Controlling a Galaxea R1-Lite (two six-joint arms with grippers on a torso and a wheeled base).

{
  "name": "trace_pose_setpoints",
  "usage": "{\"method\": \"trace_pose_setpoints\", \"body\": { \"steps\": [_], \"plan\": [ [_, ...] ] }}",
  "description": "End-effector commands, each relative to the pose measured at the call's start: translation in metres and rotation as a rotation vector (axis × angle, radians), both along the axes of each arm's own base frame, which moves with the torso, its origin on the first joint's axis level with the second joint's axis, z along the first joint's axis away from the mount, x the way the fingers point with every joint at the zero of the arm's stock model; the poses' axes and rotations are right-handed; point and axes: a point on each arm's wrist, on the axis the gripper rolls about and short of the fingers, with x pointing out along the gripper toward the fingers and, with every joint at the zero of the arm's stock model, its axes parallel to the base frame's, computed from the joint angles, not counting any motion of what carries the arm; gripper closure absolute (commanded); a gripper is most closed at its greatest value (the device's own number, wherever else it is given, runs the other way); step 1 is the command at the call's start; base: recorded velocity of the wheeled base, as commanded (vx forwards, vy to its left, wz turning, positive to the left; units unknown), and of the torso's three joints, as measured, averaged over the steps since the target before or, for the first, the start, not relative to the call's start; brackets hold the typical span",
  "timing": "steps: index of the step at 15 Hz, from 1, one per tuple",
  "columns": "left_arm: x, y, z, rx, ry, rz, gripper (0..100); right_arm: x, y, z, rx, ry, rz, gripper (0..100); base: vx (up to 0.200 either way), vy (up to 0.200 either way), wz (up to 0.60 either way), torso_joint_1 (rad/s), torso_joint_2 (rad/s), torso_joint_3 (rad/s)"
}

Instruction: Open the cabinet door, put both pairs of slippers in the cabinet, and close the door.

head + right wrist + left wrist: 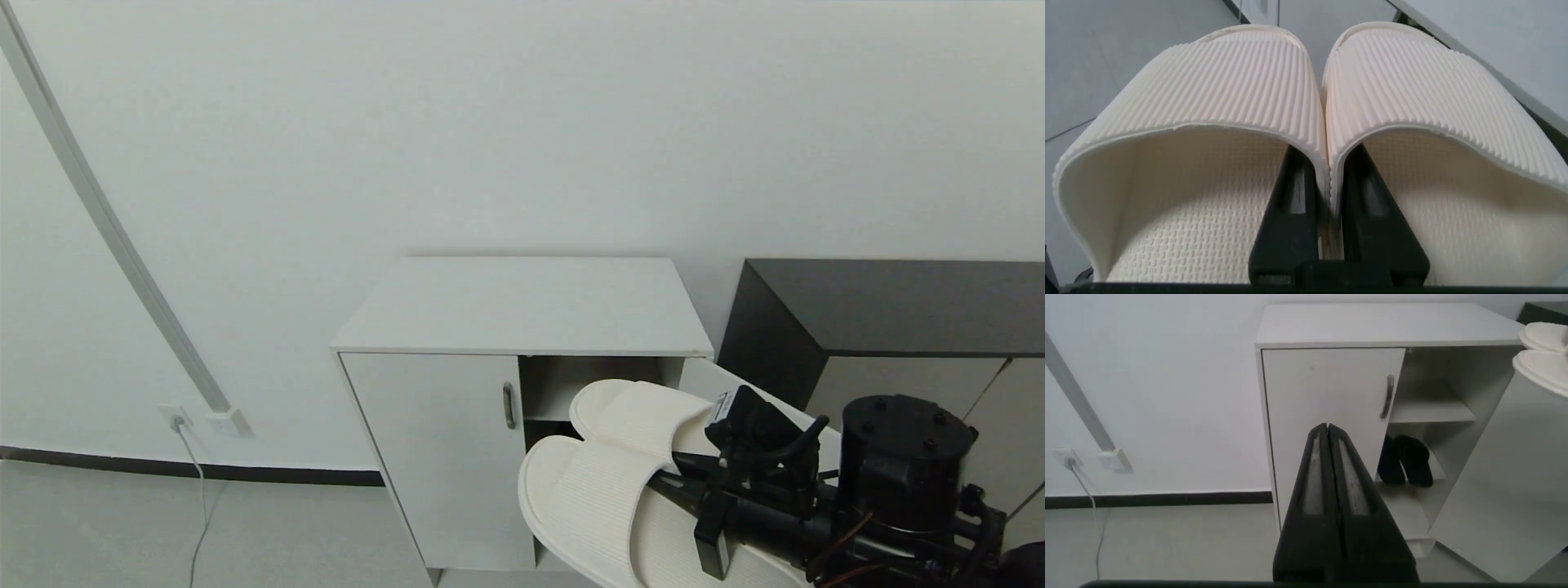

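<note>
while door point(1503, 482) stands open | right hand point(1328, 212) grips white slippers point(604, 482); left hand point(1328, 439) clenched

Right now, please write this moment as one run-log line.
right gripper: shut on white slippers | left gripper: shut, empty | cabinet door: open | black slippers: inside cabinet

I see my left gripper point(1328, 434), fingers pressed together, facing the white cabinet point(1323, 384). One door point(1507, 474) stands open, and black slippers point(1406, 460) sit inside beneath a shelf.
</note>
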Motion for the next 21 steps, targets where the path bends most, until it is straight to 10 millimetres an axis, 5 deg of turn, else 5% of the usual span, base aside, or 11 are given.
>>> {"method": "trace_pose_setpoints", "body": {
  "steps": [1,21],
  "plan": [
    [0.0001,0.0000,0.0000,0.000,0.002,0.001,100,-0.0001,0.0002,-0.0006,-0.001,0.000,0.001,100,0.000,0.000,0.00,-0.159,0.38,0.212],
    [0.0001,0.0000,0.0000,0.000,0.002,0.001,100,0.0009,0.0012,-0.0047,-0.010,0.009,0.001,100,0.000,0.000,0.00,-0.193,0.50,0.302]
  ]
}}
